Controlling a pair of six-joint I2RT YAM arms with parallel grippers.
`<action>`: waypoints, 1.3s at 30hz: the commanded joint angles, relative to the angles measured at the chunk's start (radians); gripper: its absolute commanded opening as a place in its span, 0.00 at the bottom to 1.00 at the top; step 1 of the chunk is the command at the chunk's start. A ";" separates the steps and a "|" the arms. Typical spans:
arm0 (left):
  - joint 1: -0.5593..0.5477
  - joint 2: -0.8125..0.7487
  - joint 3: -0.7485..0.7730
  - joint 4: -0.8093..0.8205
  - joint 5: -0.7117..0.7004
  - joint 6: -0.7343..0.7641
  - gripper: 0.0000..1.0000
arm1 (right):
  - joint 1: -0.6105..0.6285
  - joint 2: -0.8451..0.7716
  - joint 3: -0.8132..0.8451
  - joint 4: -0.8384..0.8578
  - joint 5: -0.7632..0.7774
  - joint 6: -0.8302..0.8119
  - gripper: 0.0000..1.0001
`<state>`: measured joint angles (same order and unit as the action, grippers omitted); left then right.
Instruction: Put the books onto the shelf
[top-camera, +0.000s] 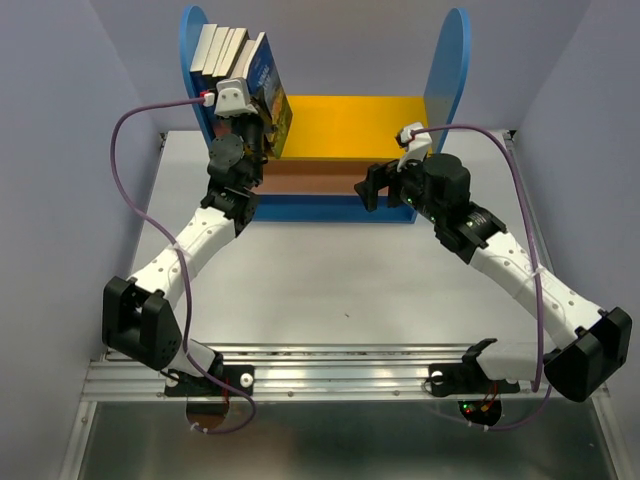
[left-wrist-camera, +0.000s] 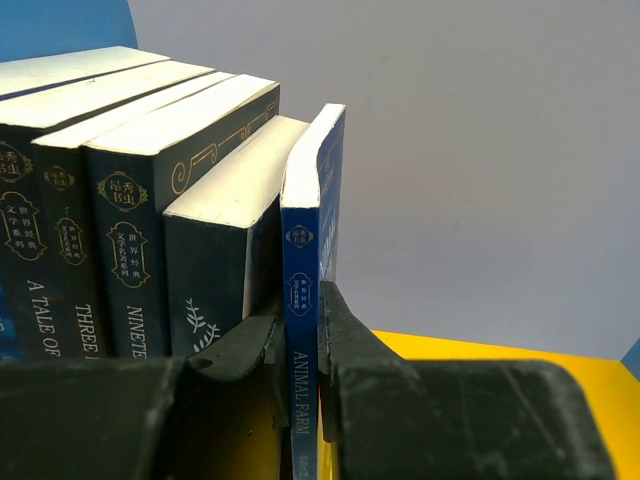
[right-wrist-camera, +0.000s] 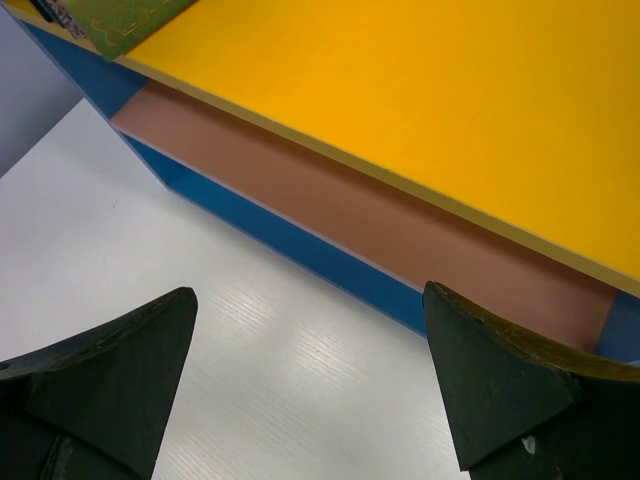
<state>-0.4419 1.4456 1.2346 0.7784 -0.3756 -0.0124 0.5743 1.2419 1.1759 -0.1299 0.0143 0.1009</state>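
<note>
book (left-wrist-camera: 303, 300) pinched between left jaws, standing rightmost on shelf (top-camera: 350, 125)

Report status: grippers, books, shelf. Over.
Left gripper shut on Animal Farm, end of the book row on the shelf. Right gripper open, empty, at shelf front. No obstruction seen.

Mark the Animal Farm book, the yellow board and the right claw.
Animal Farm book (left-wrist-camera: 300, 245), left wrist view, on its blue spine.
Yellow board (right-wrist-camera: 430, 90), right wrist view, on its bare top face.
Right claw (right-wrist-camera: 309, 290), right wrist view, midway between its open fingertips.
</note>
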 joint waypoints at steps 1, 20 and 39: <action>0.025 -0.059 0.022 0.015 -0.078 0.051 0.07 | -0.005 -0.004 0.008 0.019 -0.005 -0.007 1.00; 0.012 -0.091 0.028 -0.068 -0.149 0.057 0.57 | -0.005 0.034 0.028 0.007 -0.066 -0.012 1.00; -0.017 -0.318 0.131 -0.418 -0.187 -0.127 0.99 | -0.005 0.168 0.212 -0.057 -0.197 -0.017 1.00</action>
<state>-0.4931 1.2324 1.3029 0.3847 -0.4324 -0.1268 0.5743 1.4021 1.3293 -0.1852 -0.1360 0.1005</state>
